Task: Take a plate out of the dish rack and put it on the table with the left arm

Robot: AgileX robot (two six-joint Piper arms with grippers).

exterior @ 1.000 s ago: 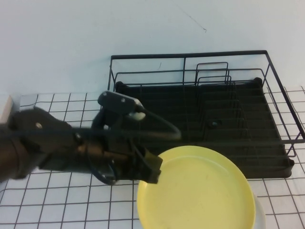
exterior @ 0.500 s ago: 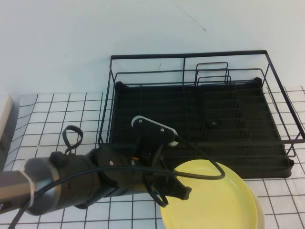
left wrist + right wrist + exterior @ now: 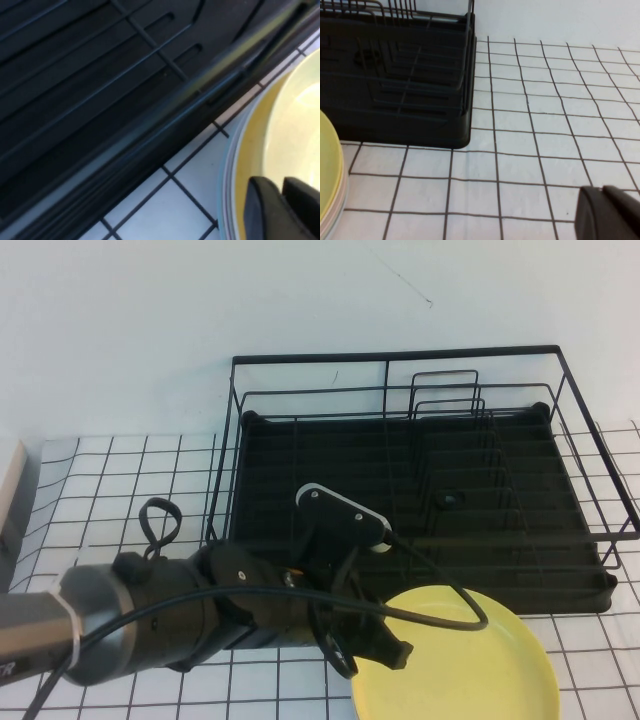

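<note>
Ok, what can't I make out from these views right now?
Plate: near edge cut off by the high view's bottom border.
Left gripper, shut on the plate's rim: contact hidden by its own arm in the high view.
Right gripper, low over the table beside the rack: outside the high view, cropped in its wrist view.

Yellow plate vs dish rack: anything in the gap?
Nothing. High view shows the plate's far edge overlapping the dish rack's front edge. Left gripper is shut on the plate's edge; right gripper is elsewhere, shut.
</note>
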